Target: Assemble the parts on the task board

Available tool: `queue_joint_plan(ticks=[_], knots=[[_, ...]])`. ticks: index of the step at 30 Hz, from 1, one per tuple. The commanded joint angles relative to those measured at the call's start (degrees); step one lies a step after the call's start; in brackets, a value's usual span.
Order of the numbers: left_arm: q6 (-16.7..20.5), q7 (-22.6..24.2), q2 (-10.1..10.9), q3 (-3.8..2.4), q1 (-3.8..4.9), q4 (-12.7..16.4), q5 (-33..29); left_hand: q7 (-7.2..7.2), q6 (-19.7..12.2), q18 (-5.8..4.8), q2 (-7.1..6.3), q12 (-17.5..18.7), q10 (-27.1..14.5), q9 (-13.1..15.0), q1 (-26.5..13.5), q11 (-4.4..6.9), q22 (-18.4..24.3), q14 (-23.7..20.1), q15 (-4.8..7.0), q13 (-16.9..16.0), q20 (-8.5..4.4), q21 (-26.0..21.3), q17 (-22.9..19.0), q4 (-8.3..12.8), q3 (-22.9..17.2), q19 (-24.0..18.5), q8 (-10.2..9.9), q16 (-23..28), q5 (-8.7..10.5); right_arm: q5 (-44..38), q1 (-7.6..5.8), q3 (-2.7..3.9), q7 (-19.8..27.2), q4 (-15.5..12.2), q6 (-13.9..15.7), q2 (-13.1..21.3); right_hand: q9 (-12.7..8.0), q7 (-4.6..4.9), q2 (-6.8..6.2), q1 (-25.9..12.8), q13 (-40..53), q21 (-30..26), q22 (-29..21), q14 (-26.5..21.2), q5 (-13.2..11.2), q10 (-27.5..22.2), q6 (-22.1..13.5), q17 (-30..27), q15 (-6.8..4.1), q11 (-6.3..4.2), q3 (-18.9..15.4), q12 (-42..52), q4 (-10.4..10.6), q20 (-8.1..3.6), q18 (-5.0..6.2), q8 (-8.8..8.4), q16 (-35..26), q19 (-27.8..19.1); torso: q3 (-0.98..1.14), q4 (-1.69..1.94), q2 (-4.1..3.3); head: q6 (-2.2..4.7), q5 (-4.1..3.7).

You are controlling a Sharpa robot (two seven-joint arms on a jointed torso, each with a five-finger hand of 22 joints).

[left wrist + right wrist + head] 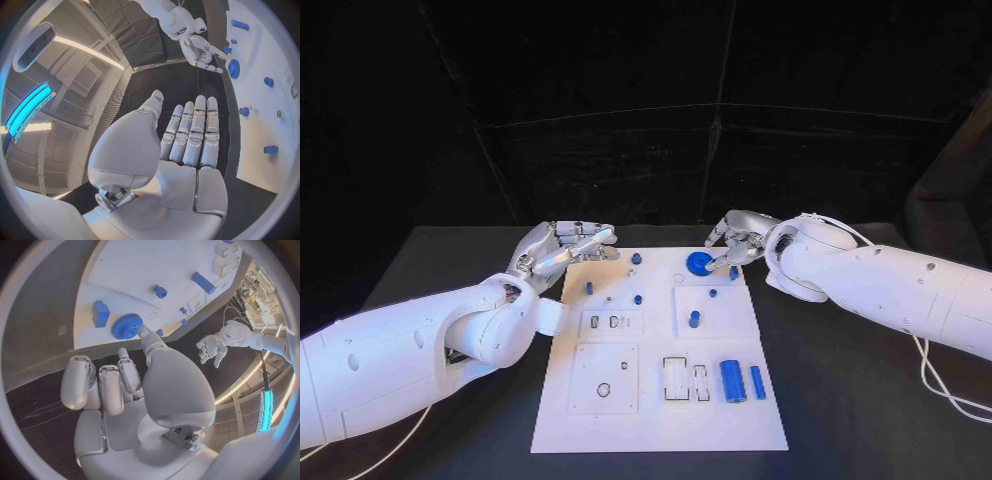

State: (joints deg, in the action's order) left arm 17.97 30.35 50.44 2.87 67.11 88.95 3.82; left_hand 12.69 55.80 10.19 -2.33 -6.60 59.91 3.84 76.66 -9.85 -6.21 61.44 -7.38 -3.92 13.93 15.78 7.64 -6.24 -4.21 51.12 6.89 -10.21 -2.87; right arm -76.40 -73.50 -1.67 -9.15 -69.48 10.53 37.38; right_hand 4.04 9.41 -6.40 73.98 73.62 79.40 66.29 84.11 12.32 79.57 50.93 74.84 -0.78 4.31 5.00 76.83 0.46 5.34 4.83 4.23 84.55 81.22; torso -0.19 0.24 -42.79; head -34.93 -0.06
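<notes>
The right hand (733, 243), fingers curled but grasping nothing, touched the round blue toothed gear (698, 263); the left hand (570, 246) was released; closing the fingers around it seemed best

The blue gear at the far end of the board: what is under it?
The blue gear lies flat on the white task board, with the right hand touching its rim. What lies beneath is covered.

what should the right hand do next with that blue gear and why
Probably close its fingers on the blue gear and lift it. The right hand sits at the gear on the task board's far edge, one fingertip touching it, the other fingers curled short of it, so nothing is gripped yet.
</notes>
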Motion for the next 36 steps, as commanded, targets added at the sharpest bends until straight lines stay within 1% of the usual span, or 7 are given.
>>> queue_joint_plan(ticks=[1,6,9,14,21,25,36], knots=[[-0.8,0.4,-0.1,-0.05,0.08,-0.1,-0.1,0.10,0.4,0.31,0.42,0.4,0.5,-0.1,0.1,0.08,0.1,0.4,-0.03,0.1,-0.09,-0.1,0.1,0.4,0.0,0.3,-0.3,0.2,0.10,0.2,-0.16,0.01,-1.0,0.7,-3.7,-0.8,0.1,0.14,0.25,0.6,0.9,0.4,0.4,3.4,0.3,0.5,-0.3,0.6,0.44,0.04,-0.1,0.7,0.4,0.13,-0.40,0.42,0.5,0.3,-0.09,0.00,-0.03,-0.16,-0.07],[-0.8,0.4,-0.3,-0.05,0.07,-0.1,-0.1,0.10,0.4,0.31,0.42,0.4,0.5,-0.1,0.1,0.08,0.1,0.4,-0.03,0.1,-0.09,-0.1,0.1,0.4,0.0,0.3,-0.3,0.2,0.10,-0.1,-0.15,-0.01,-1.0,1.8,-3.5,-2.1,0.1,0.15,0.74,1.2,1.1,0.6,0.8,3.4,0.7,0.3,-0.1,0.9,0.49,0.07,0.2,0.9,0.3,0.21,-0.45,0.55,0.6,0.4,-0.04,0.02,-0.01,-0.27,-0.08],[-0.8,0.4,-0.3,-0.05,0.07,-0.2,-0.1,0.10,0.4,0.31,0.42,0.4,0.5,-0.1,0.1,0.08,0.1,0.4,-0.03,0.1,-0.09,-0.1,0.1,0.4,0.0,0.3,-0.3,0.2,0.10,-0.6,-0.15,-0.02,-1.2,2.4,-3.3,-2.7,0.1,0.14,0.89,1.4,1.3,0.7,0.9,3.5,0.8,0.3,-0.1,1.0,0.50,0.07,0.3,1.0,0.3,0.22,-0.48,0.61,0.7,0.4,-0.12,0.00,0.03,-0.36,-0.09],[-0.8,0.3,-0.3,-0.05,0.07,-0.2,-0.1,0.03,0.4,0.31,0.49,0.5,0.6,0.0,0.2,0.13,0.1,0.4,-0.01,0.1,-0.09,-0.2,0.1,0.5,0.0,0.3,-0.3,0.2,0.10,-1.6,-0.14,-0.03,-1.3,3.4,-2.9,-3.6,0.1,0.13,1.30,1.8,1.8,0.8,1.1,3.5,0.8,0.5,0.1,1.2,0.50,0.06,0.6,1.4,0.1,0.24,-0.51,0.71,0.8,0.4,-0.06,0.09,-0.01,-0.46,-0.04],[-0.9,0.2,-0.3,-0.05,0.07,-0.3,-0.1,0.03,0.4,0.31,0.49,0.5,0.6,0.0,0.2,0.13,0.1,0.4,-0.01,0.1,-0.09,-0.2,0.1,0.5,0.0,0.3,-0.3,0.2,0.10,-1.9,-0.14,-0.03,-1.2,4.2,-3.0,-4.2,0.2,0.07,2.00,2.2,3.0,1.1,1.6,3.5,0.8,1.2,0.6,1.6,0.49,0.02,1.1,2.4,-0.1,0.25,-0.59,0.99,0.9,0.6,-0.09,0.02,0.01,-0.57,0.04],[-0.9,0.2,-0.4,-0.05,0.07,-0.4,-0.1,0.03,0.4,0.32,0.50,0.5,0.6,0.0,0.2,0.14,0.1,0.4,0.00,0.1,-0.10,-0.2,0.1,0.5,-0.1,0.3,-0.3,0.3,0.10,-2.2,-0.13,-0.03,-1.1,4.3,-3.6,-4.4,0.1,0.10,2.27,2.6,4.2,1.3,2.0,3.5,0.2,1.9,0.6,1.8,0.50,0.04,1.5,3.4,-0.6,0.26,-0.65,1.04,1.0,0.6,-0.04,0.00,0.01,-0.74,0.06],[-1.0,0.0,-0.4,-0.05,0.07,-0.4,-0.1,0.03,0.4,0.32,0.51,0.5,0.6,-0.1,0.2,0.14,0.1,0.4,0.00,0.1,-0.10,-0.2,0.1,0.5,-0.1,0.3,-0.3,0.3,0.10,-3.4,-0.10,-0.05,-1.7,5.1,-7.0,-5.1,0.2,0.01,2.50,2.8,5.9,1.7,2.5,3.6,-0.4,2.9,1.4,2.1,0.50,-0.01,2.0,4.7,-1.1,0.27,-0.75,1.44,1.2,0.8,-0.06,0.02,0.00,-1.02,0.15]])
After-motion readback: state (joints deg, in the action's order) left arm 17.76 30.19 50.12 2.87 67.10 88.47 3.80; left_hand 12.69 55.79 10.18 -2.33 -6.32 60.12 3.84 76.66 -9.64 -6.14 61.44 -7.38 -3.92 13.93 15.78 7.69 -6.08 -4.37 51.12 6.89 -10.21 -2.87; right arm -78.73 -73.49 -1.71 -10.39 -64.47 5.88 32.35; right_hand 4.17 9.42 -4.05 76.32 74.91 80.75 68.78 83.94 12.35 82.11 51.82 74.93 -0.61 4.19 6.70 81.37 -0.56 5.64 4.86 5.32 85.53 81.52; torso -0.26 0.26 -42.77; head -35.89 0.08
